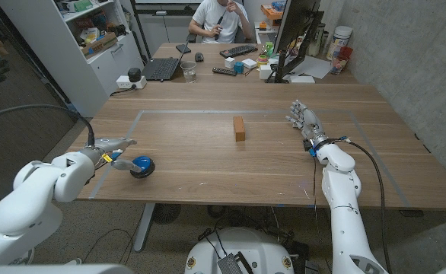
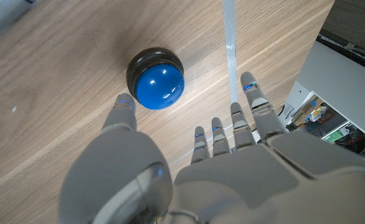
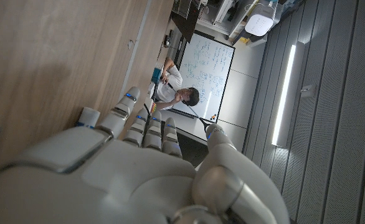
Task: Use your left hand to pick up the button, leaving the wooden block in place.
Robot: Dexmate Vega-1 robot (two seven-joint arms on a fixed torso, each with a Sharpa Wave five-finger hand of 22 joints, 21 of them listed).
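in the head view the button (image 1: 141, 167) is seen near the table's (image 1: 208, 164) left front, just beside the empty, spread left hand (image 1: 113, 147), well apart from the wooden block (image 1: 240, 128); in the left wrist view it is found just beyond the parted fingers (image 2: 248, 109).

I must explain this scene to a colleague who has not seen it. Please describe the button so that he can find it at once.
Start at the wooden table and go to its near left corner, where the left hand hovers with its fingers spread. The button sits just beside those fingers on the wood. It is a round black base with a shiny blue dome, unlike the plain brown wooden block standing mid-table.
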